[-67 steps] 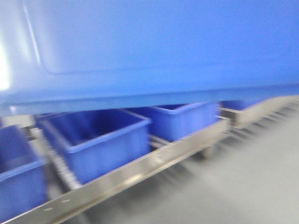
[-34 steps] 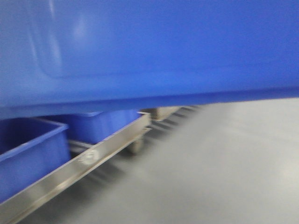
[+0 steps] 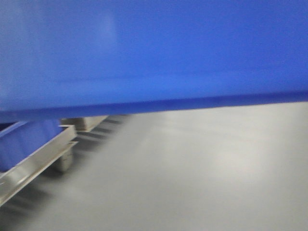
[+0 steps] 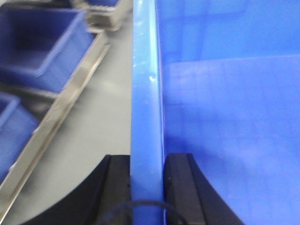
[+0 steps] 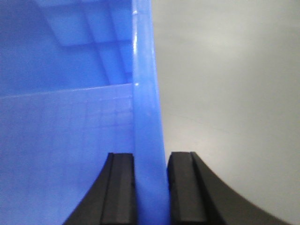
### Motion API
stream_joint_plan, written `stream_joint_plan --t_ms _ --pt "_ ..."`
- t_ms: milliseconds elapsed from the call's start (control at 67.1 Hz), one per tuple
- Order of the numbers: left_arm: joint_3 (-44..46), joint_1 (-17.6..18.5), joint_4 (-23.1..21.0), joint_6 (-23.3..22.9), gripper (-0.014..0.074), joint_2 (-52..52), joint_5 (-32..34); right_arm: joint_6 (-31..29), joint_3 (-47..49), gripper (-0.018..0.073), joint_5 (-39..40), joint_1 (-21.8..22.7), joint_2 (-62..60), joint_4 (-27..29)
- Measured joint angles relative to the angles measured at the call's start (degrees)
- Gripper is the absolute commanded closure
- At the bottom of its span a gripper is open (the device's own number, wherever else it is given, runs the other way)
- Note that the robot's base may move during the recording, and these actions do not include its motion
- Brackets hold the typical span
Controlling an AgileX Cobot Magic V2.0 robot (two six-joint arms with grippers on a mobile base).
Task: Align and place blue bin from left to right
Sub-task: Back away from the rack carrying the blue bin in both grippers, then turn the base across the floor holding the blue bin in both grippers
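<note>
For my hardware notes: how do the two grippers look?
The left gripper and right gripper each have two matte black fingers, flat on the inner faces, flaring outward toward the base. A thin dark cable loops at the left one's base. No markings show; the arms are not visible.

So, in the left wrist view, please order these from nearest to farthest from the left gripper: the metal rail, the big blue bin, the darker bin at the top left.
1. blue bin: its rim stands between the jaws of the left gripper.
2. metal rail: left of the rim, running diagonally.
3. darker-blue bin: beyond the rail, top left.
</note>
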State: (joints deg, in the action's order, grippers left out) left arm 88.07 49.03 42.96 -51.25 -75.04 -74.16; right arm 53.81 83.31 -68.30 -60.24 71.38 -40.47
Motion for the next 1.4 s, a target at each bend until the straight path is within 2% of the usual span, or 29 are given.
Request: stream_joint_plan --t_ms 1400 --pt "0.00 0.00 0.00 0.04 0.0707 0.00 0.04 -0.10 0.00 0.0637 -0.12 0.00 0.00 0.00"
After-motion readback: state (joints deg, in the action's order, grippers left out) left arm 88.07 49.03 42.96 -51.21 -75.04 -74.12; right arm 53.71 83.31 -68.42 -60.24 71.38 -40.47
